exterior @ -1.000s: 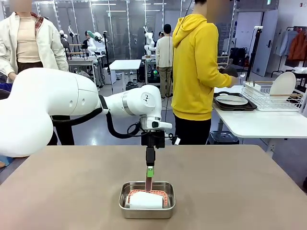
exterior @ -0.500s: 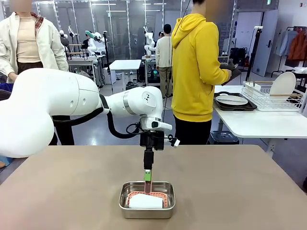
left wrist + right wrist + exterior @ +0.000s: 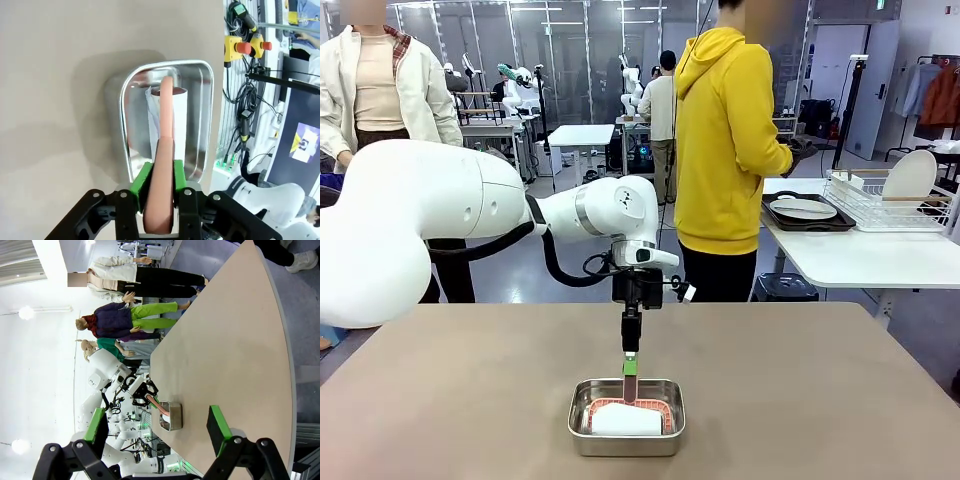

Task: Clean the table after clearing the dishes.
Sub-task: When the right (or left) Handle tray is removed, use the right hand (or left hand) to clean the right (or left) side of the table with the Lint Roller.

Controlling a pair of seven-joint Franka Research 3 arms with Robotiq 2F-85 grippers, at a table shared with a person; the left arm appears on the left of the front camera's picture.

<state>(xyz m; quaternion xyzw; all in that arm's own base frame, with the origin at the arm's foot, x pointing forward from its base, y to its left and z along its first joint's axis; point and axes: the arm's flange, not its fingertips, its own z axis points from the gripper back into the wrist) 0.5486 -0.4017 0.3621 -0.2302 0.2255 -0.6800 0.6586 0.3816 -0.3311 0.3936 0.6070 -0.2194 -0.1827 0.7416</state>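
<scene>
Watching across the taupe table (image 3: 470,400). Left arm reaches in over the middle, with the left gripper (image 3: 631,368) pointing down at a slant above a rectangular steel pan (image 3: 578,440). The pan sits on the near part of the tabletop, roughly centred.

Left wrist view: the left gripper (image 3: 161,177) has its green pads (image 3: 142,179) clamped on a salmon-pink handle (image 3: 166,120). The handle runs from between the pads down into the pan (image 3: 125,100). Its far end meets a white roll (image 3: 181,115) lying on the pan floor.

From the front the handle (image 3: 630,388) stands close to upright. The white roll (image 3: 625,420) has an orange-red edge (image 3: 666,408) around it; can't tell what that part is.

Right gripper (image 3: 156,424): fingers spread wide, nothing between them, held off the table (image 3: 225,340) and looking along it.

Dishes are off the taupe table. A white plate (image 3: 803,208) lies on a dark tray (image 3: 775,222) on the white side table (image 3: 860,255) at the right. A second plate (image 3: 910,175) stands on edge in the wire rack (image 3: 890,208) beside the tray.

A person in a yellow hoodie (image 3: 725,140) stands at the far side, turned toward the side table.
</scene>
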